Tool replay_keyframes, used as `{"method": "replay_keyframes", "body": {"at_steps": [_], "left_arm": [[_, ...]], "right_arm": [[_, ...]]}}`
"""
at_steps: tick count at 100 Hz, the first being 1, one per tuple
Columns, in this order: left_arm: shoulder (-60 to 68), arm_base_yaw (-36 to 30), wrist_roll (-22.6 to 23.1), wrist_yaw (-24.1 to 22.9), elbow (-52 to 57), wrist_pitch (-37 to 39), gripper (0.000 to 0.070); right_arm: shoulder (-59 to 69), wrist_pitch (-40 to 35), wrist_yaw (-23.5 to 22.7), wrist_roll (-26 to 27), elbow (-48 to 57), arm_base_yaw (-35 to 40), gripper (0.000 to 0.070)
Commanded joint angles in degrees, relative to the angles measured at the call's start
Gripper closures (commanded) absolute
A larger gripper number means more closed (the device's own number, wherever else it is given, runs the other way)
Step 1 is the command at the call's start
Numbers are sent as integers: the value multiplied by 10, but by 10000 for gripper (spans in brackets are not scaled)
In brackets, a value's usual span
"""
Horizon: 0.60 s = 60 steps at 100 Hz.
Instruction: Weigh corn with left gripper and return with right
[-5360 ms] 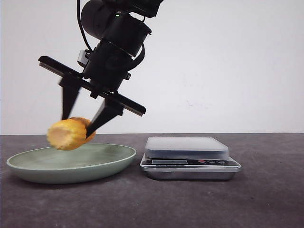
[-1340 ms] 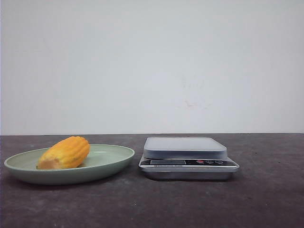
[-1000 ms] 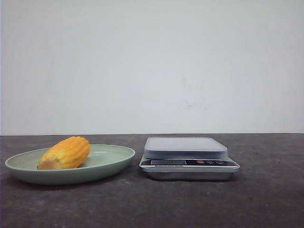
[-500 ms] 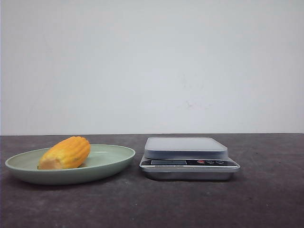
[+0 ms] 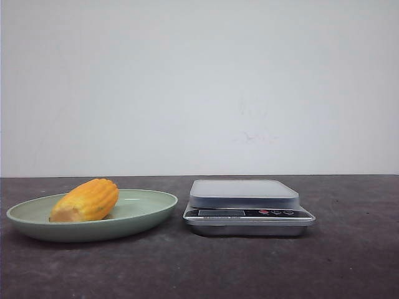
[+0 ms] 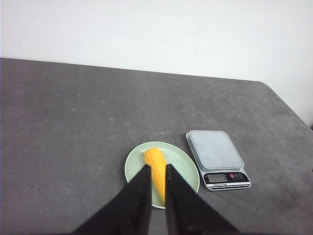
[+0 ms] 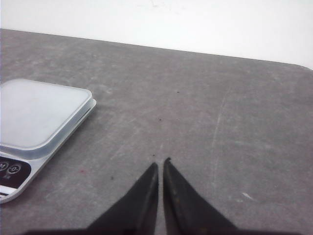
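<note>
Both grippers, left gripper (image 6: 156,169) and right gripper (image 7: 161,165), hang clear with fingers pressed nearly together, holding nothing. Earlier an arm let go and left. Beside the scale (image 5: 248,205), the plate (image 5: 143,215) holds the corn (image 5: 85,200); task looks complete.

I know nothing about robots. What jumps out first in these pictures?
The bright yellow-orange corn, lying on its side in a pale green plate on the dark table. Just beside the plate sits a silver kitchen scale, nothing on its platform. In each wrist view, a pair of black fingers, nearly closed, hangs high above the table, holding nothing.
</note>
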Motion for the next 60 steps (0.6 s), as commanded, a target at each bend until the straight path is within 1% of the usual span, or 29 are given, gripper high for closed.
{"method": "replay_keyframes", "body": {"at_steps": [1, 60], "left_arm": [[2, -3, 0, -1, 12, -32, 683], [2, -3, 3, -1, 12, -32, 683]], "right_arm": [[-1, 7, 1, -4, -1, -1, 689], [-1, 7, 1, -4, -1, -1, 689]]}}
